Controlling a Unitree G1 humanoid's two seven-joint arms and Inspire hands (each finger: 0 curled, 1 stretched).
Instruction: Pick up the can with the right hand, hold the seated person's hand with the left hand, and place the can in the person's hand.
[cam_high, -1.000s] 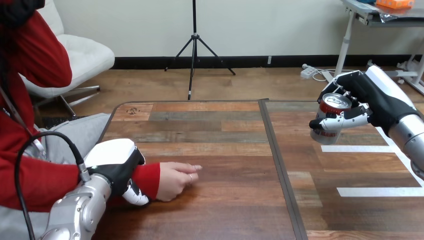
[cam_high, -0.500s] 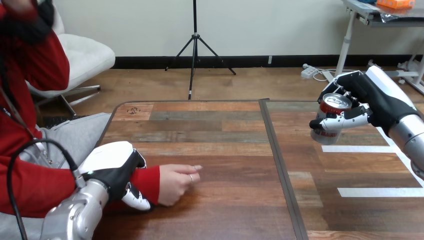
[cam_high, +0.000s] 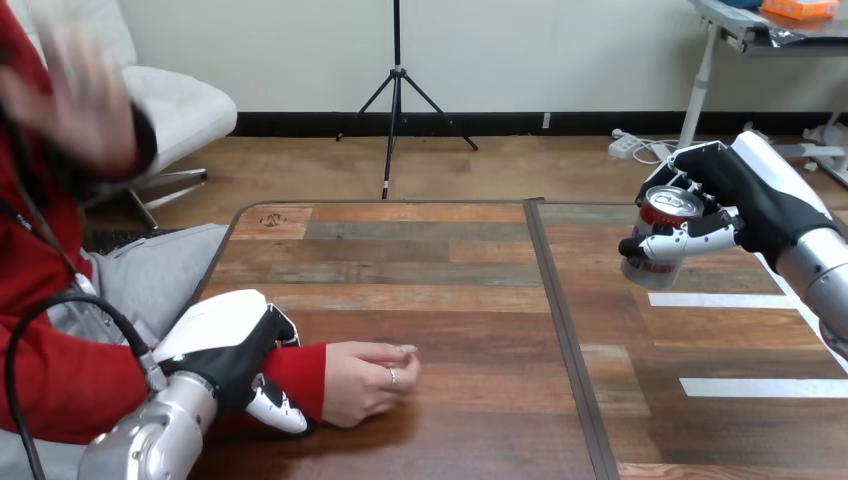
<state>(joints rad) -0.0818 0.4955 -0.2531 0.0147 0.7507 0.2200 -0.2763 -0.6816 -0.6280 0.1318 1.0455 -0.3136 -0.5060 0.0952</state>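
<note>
A red and silver can (cam_high: 658, 239) hangs above the table's right part, tilted, with my right hand (cam_high: 735, 205) shut round it. The person's hand (cam_high: 366, 380) rests on the table at the lower left, fingers loosely curled, palm turned sideways. My left hand (cam_high: 235, 355) is curled over the person's red-sleeved wrist (cam_high: 299, 372), its fingers wrapped down round the near side. The can is far to the right of the person's hand. The person's other hand (cam_high: 75, 95) is raised at the upper left, off the table.
The wooden table (cam_high: 430, 290) has a dark seam (cam_high: 560, 330) running front to back between the two hands. White tape strips (cam_high: 760, 386) mark the table's right part.
The person's raised hand has swung out and opened at the upper left. The hand on the table and my left hand shifted slightly right. The can stays held in place.
</note>
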